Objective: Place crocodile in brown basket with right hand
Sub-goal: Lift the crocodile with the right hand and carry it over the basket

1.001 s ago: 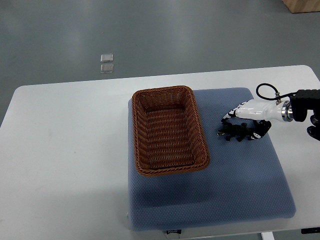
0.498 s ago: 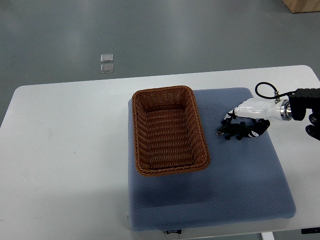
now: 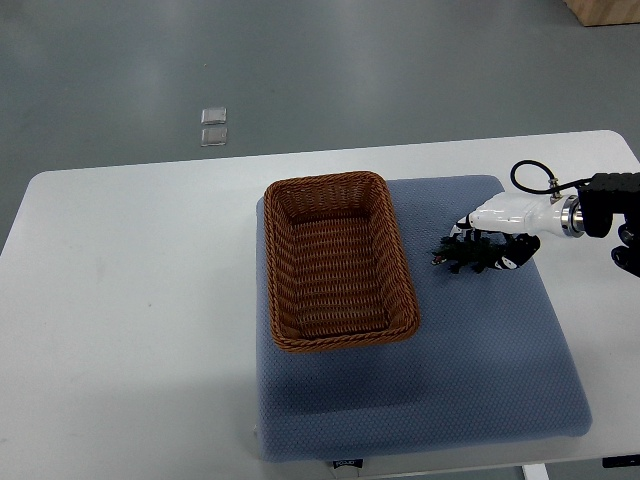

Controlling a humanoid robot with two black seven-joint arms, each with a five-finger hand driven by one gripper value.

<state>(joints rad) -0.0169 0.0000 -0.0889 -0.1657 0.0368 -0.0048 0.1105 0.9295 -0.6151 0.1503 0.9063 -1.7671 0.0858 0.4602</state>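
White fingers [image 3: 468, 223] of the right hand [image 3: 497, 228] are curled down around the crocodile [image 3: 466, 257], a small dark spiky toy, and the grip looks closed on it. Over the last second the pair have crept a little toward the far side of the table and a touch toward the brown basket [image 3: 330, 183]; the toy seems to be coming up off the blue pad [image 3: 450, 380], though from above I can't say for sure it has cleared. I'd take that as the pick having worked and the carry just starting. The crocodile is near the basket's right wall but outside it, so the hand has to travel on leftward, get over the rim and let go above the empty woven bottom.

The left arm doesn't show at all. The pad is a quilted cushion lying on a white table [image 3: 130, 300], with the basket sitting on its left part. Beyond the table is plain grey floor [image 3: 380, 70] with two small clear squares [image 3: 213, 127] on it, and a bit of something tan [image 3: 605, 10] in the far right corner
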